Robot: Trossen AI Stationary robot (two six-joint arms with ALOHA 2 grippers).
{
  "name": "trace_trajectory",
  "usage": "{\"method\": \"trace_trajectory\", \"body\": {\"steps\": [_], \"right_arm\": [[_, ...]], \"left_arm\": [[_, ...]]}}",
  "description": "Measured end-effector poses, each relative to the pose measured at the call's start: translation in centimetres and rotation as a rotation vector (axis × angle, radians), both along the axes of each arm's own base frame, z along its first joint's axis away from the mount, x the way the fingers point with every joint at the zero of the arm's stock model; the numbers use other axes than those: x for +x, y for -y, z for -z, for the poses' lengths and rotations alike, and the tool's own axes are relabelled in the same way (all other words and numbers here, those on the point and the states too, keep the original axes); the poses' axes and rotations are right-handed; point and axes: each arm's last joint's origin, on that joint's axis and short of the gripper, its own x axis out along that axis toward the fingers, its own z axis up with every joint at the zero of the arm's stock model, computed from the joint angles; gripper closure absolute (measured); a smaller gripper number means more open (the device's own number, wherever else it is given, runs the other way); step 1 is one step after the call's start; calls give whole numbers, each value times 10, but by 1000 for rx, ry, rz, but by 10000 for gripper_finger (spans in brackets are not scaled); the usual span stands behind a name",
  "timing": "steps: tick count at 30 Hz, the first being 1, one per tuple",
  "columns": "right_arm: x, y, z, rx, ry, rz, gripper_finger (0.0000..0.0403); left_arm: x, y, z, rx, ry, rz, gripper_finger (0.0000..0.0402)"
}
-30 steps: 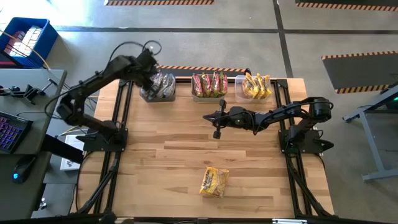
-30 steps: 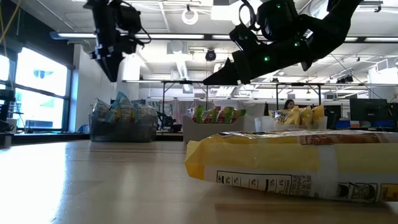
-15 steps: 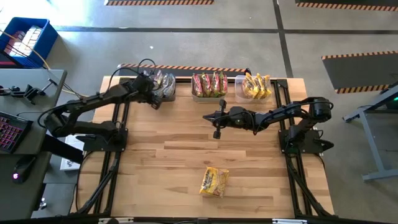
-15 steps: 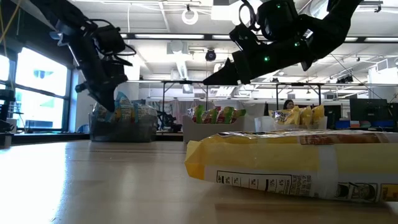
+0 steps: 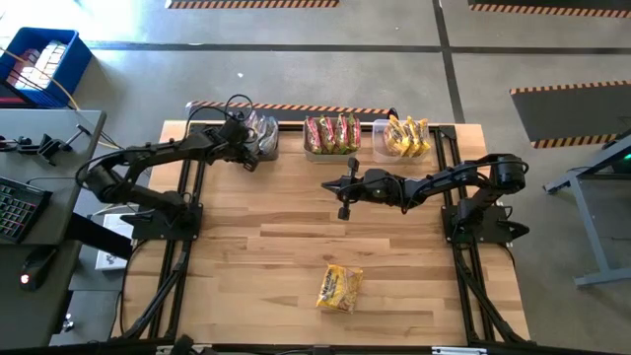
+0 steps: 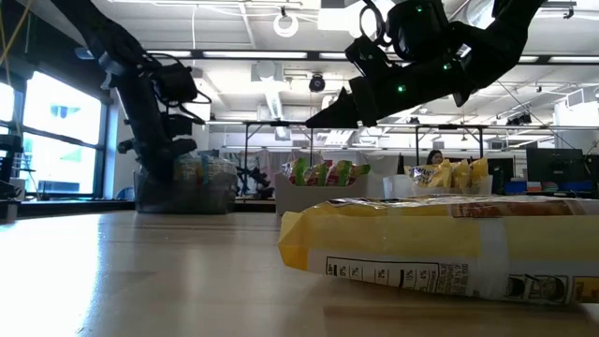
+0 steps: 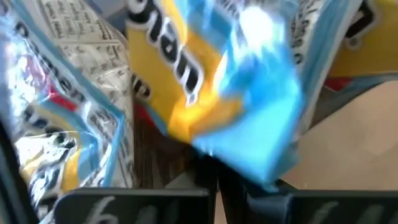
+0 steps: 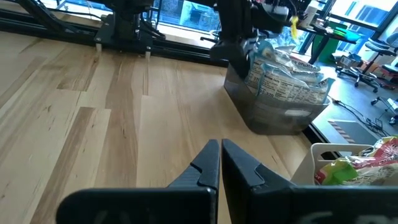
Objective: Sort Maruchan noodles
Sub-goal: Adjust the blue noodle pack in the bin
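From above, we see the left gripper (image 5: 246,158), fingers clenched, at the grey plastic bin (image 5: 258,150) of silvery packets; a lone yellow crinkly noodle packet (image 5: 339,288) lies well apart from that bin. At table height, that packet (image 6: 440,243) fills the foreground. The right gripper (image 8: 220,163), pinched empty, hovers over the middle of the table.

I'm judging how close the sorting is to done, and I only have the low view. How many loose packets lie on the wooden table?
Observer: One. The high view shows a single flat yellow crinkly plastic packet on the wooden table, apart from the bins.
Operator: Is the right end effector carrying anything?
Observer: No. Its wrist view shows the right end effector shut and empty above bare wood.
Operator: And the left end effector?
Observer: The left end effector is shut. Its wrist view shows a blue-and-yellow packet right ahead; I cannot tell whether it is gripped.
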Motion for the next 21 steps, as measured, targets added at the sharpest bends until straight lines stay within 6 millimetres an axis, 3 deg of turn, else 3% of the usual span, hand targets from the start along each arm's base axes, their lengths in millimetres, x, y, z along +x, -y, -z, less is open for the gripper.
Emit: {"method": "trace_trajectory", "body": {"steps": [9, 16, 21], "right_arm": [[0, 0, 0, 0, 0, 0, 403], [0, 0, 0, 0, 0, -1, 403], [0, 0, 0, 0, 0, -1, 403]], "left_arm": [[2, -2, 1, 2, -15, 23, 401], [-9, 11, -45, -9, -15, 61, 401], [-13, 18, -77, 62, 113, 92, 401]]}}
